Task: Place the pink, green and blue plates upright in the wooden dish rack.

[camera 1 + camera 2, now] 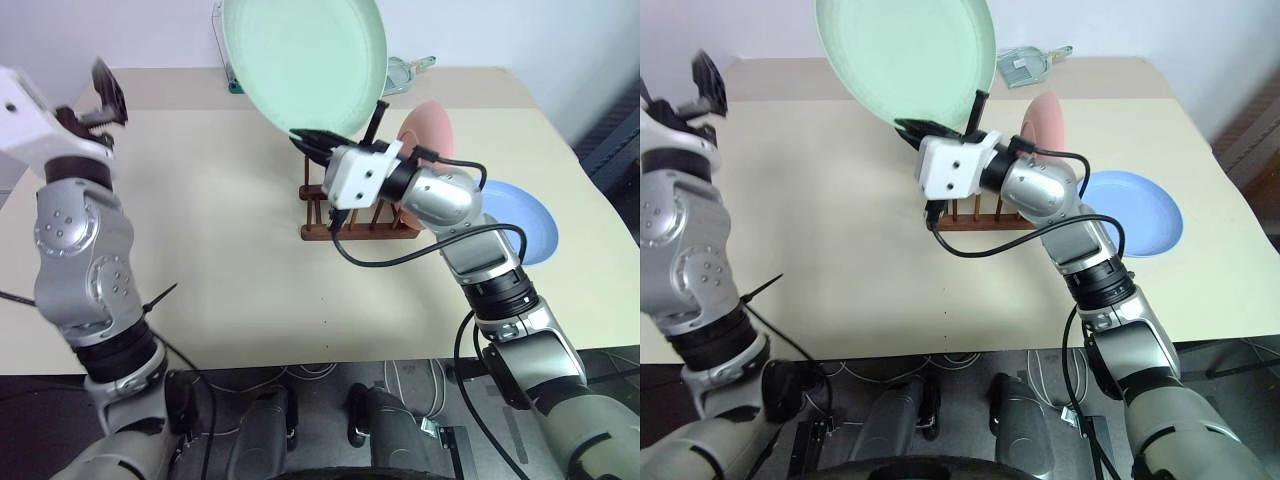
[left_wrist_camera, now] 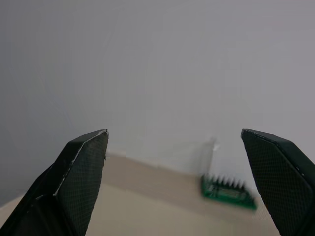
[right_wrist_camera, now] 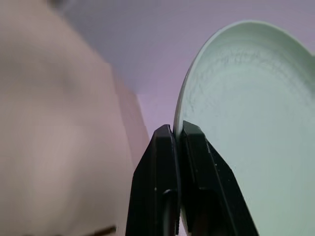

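From the head cameras, the right gripper (image 1: 312, 140) is pinching the lower rim of the green plate (image 1: 305, 60) and holding it raised on edge above the wooden dish rack (image 1: 355, 222) — a pose that needs turning before the plate can go between the pegs. The pink plate (image 1: 428, 130) is already standing upright in the rack, behind the right wrist. The blue plate (image 1: 520, 220) is lying flat on the table (image 1: 200, 200), just beside the rack on its right, and so is not yet racked. The left gripper (image 1: 95, 100) is hovering well apart at the table's left side, fingers spread wide and empty, leaving the plate to the right arm alone.

In the left wrist view, its two fingers (image 2: 81, 172) are standing far apart with nothing between them.

In the right wrist view, the right gripper's fingertips are pressing close together on the plate's rim — a thin edge grip, so the plate may swivel as it is lowered.
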